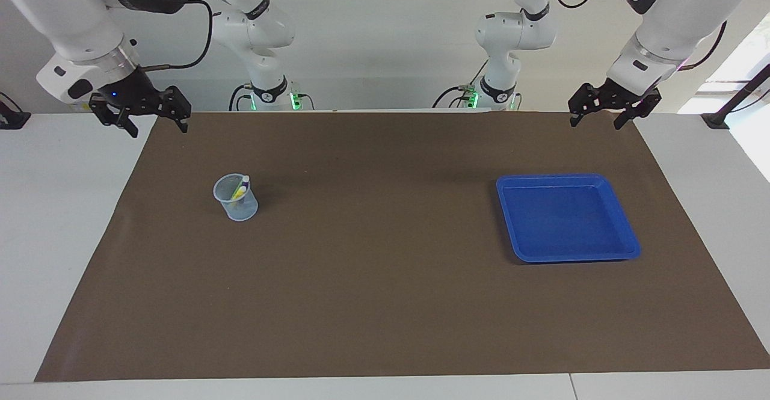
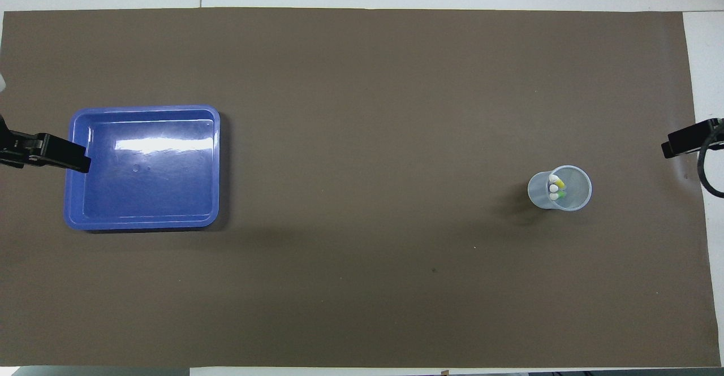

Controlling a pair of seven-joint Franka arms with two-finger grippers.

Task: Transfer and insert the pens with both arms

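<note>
The pens (image 1: 241,189) stand together in a clear plastic cup (image 1: 231,207) toward the right arm's end of the table, pale cap ends up. The overhead view shows the three caps (image 2: 554,188) with yellow and green bodies inside the cup (image 2: 578,188). My right gripper (image 1: 156,129) hangs open and empty over the mat's edge at its own end, apart from the cup. My left gripper (image 1: 594,122) hangs open and empty over the mat's edge at its own end. A blue tray (image 1: 565,178) lies empty toward the left arm's end.
A brown mat (image 1: 373,280) covers most of the white table. Two smaller white arms with green-lit bases (image 1: 274,96) stand at the robots' edge of the table. In the overhead view, one finger (image 2: 56,158) of the left gripper overlaps the tray's rim (image 2: 141,108).
</note>
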